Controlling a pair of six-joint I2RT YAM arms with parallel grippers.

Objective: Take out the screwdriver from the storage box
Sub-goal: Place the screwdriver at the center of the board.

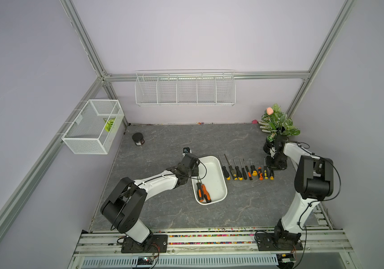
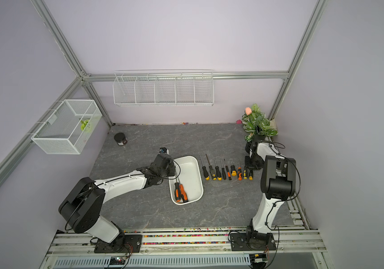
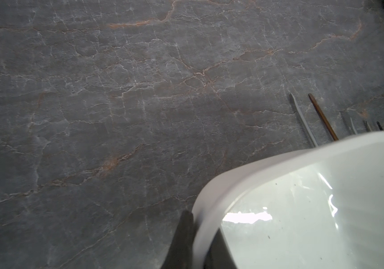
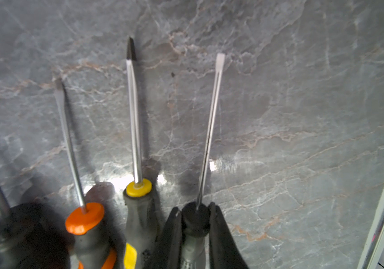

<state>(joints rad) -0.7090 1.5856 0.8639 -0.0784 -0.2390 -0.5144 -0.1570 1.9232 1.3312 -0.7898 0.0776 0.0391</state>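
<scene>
The right jaws pinch the black handle of a screwdriver (image 4: 195,223) at the right end of the row (image 1: 244,171) on the bench (image 1: 163,144) (whether it already rests on the stone I cannot tell), so I judge it is being laid out. The left jaws clamp the rim of the box (image 3: 268,167), steadying it. At its near end lie two screwdrivers (image 1: 206,193), side by side and touching. Next: let go, cross to the box, and take one handle without dragging its neighbour.
</scene>
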